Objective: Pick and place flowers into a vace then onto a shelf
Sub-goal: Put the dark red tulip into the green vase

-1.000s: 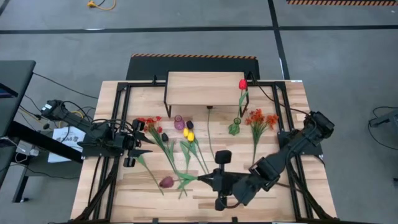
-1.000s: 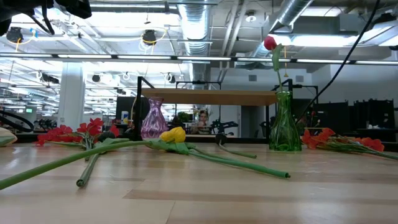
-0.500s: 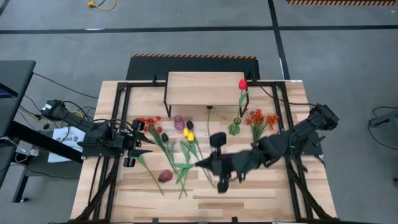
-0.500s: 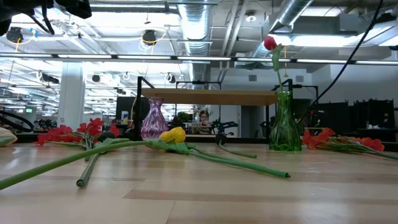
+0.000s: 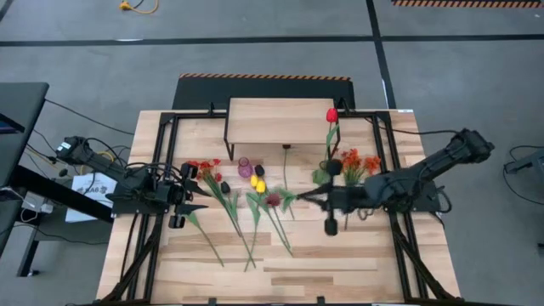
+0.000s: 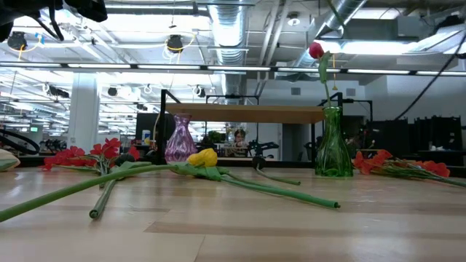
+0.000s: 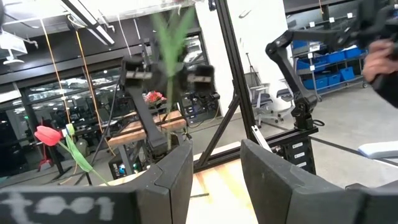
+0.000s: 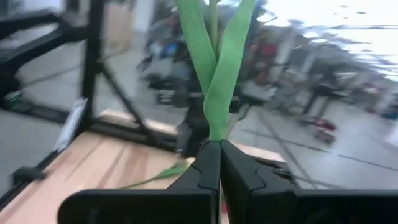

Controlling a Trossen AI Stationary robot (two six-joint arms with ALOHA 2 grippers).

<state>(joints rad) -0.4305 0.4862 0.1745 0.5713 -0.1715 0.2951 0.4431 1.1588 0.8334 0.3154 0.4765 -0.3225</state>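
Nearest us, long green stems (image 5: 252, 234) lie fanned across the table (image 5: 357, 272).

Just past them the right claw (image 5: 299, 201) reaches in from the right to the middle of the table. It is pinched tight on the stem of the maroon tulip (image 5: 273, 201), whose head points toward the left arm. In the right wrist view, the claw (image 8: 214, 146) has no gap between its fingers, and the tulip's stem and leaves (image 8: 216, 59) rise straight out of the tips.

The left claw (image 5: 201, 194) waits at the left side of the table. In its own wrist view, the claw (image 7: 214, 168) is part-way open with nothing between its fingers.

Between the two claws, the yellow tulips (image 5: 257, 183) lie on the wood. In the low view, one yellow tulip (image 6: 202, 157) rests on its side.

Farther back, the purple vase (image 5: 245, 167) stands just behind them, and we cannot make out any flowers in it. The green vase (image 5: 321, 175) stands near the right claw and holds the red tulip (image 5: 331, 115) upright. An orange-red spray (image 5: 200, 167) lies by the left claw, and another (image 5: 359, 161) lies beside the green vase, under the right arm.

Farthest, the shelf (image 5: 276, 121) stands at the table's back edge, its top bare. Both vases stand on the table in front of it.
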